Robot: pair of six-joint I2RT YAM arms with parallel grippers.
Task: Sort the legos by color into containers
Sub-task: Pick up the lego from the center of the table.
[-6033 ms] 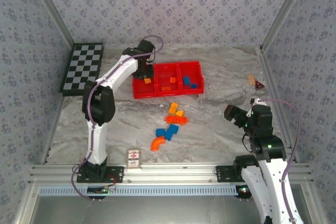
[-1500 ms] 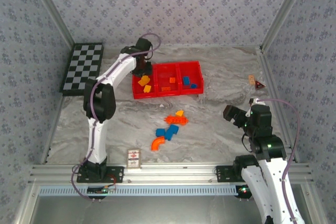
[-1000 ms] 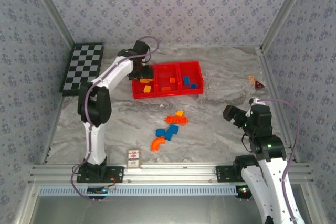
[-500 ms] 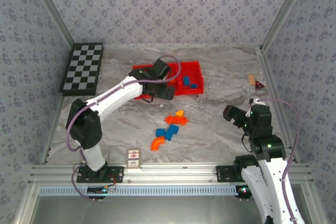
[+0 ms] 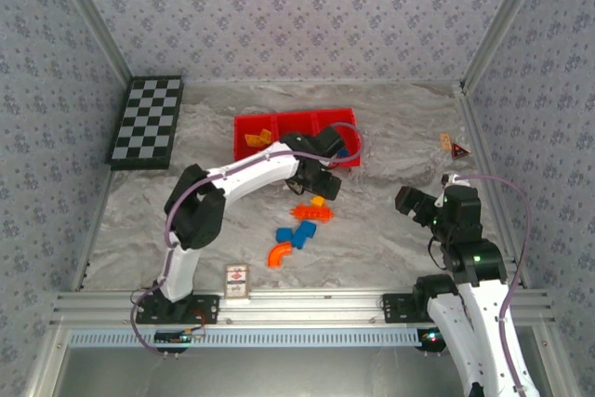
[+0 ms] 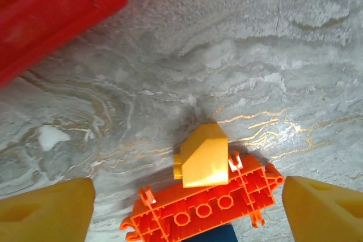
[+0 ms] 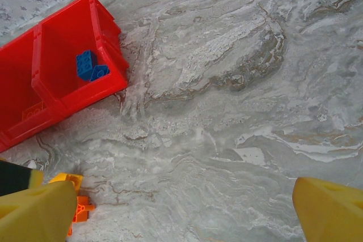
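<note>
Left wrist view: left hand (image 6: 184, 211) spread over yellow lego (image 6: 204, 157), which touches orange lego (image 6: 207, 211) on desk (image 6: 255, 55).
Right hand (image 7: 184, 208): spread, empty.
Red tray (image 7: 85, 92): blue legos (image 7: 91, 66) in right compartment.

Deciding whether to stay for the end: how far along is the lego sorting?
Done: yellow bricks lie in the tray's left compartment, blue ones in its right. In hand: nothing gripped; the left jaws stand open over a yellow brick against a red-orange plate. Left: those two, the blue bricks and a curved orange piece on the table.
</note>
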